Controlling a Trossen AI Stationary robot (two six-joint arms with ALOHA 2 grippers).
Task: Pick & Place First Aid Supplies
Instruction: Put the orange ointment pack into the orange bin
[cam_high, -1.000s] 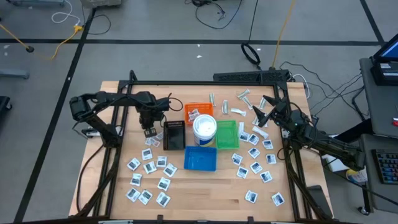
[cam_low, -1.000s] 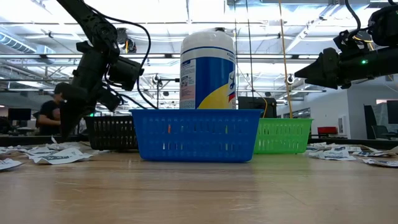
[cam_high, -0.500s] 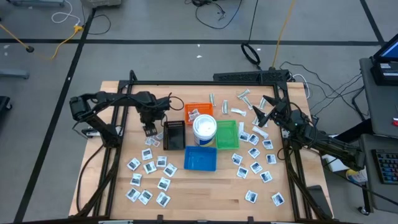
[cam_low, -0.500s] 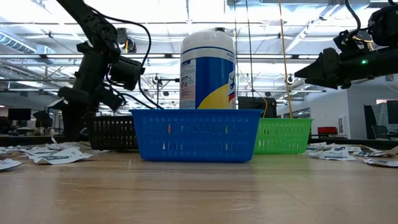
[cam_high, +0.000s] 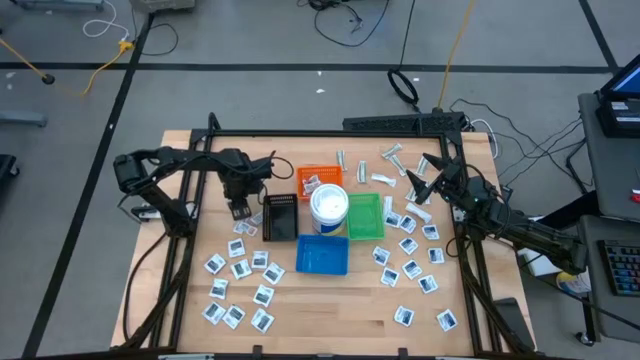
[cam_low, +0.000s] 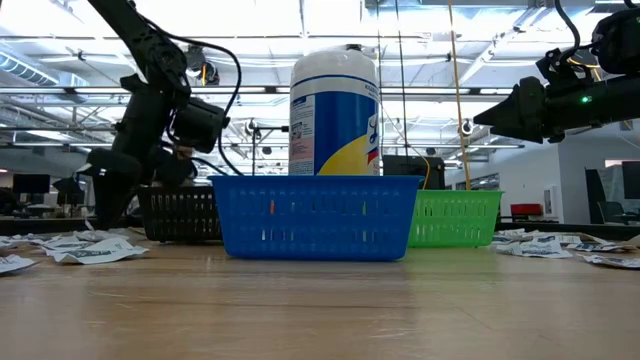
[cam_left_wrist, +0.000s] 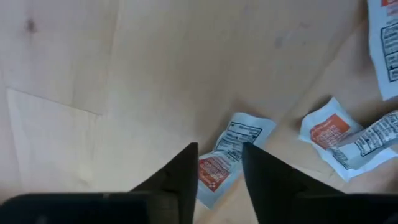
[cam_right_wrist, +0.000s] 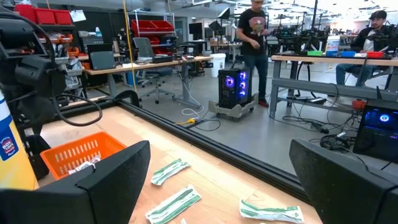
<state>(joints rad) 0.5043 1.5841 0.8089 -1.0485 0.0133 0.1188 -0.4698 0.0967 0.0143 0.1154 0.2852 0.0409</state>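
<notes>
Since the earlier frames the left pincer (cam_low: 108, 200) has dipped lower beside the black tray (cam_high: 280, 217), and the person seen behind it in the low view a second ago has gone; the right arm has not shifted. Seen from its wrist, the left pincer (cam_left_wrist: 219, 180) hangs close over the bare wooden worktop (cam_high: 330, 310) with its two dark fingers (cam_left_wrist: 183, 177) a narrow gap apart, straddling a red-marked packet (cam_left_wrist: 225, 157) that lies flat on the wood; whether the fingers touch the packet cannot be told, and nothing is lifted. Just beside it lie a second red-marked packet (cam_left_wrist: 326, 127) and a crumpled white packet with dark print (cam_left_wrist: 367, 144). From above, this pincer (cam_high: 240, 210) sits left of the black tray, with a scatter of white square packets (cam_high: 240, 270) spread on the worktop nearer the front. The white tub (cam_high: 328, 207) stands in the middle, ringed by the orange tray (cam_high: 318, 180), green tray (cam_high: 364, 216) and blue tray (cam_high: 322, 255). The right pincer (cam_high: 418, 178) is raised at the right side, its fingers spread wide and empty, above wrapped strips (cam_right_wrist: 176, 202) lying on the wood near the far edge. More white packets (cam_high: 410, 255) lie to the right of the green tray.
</notes>
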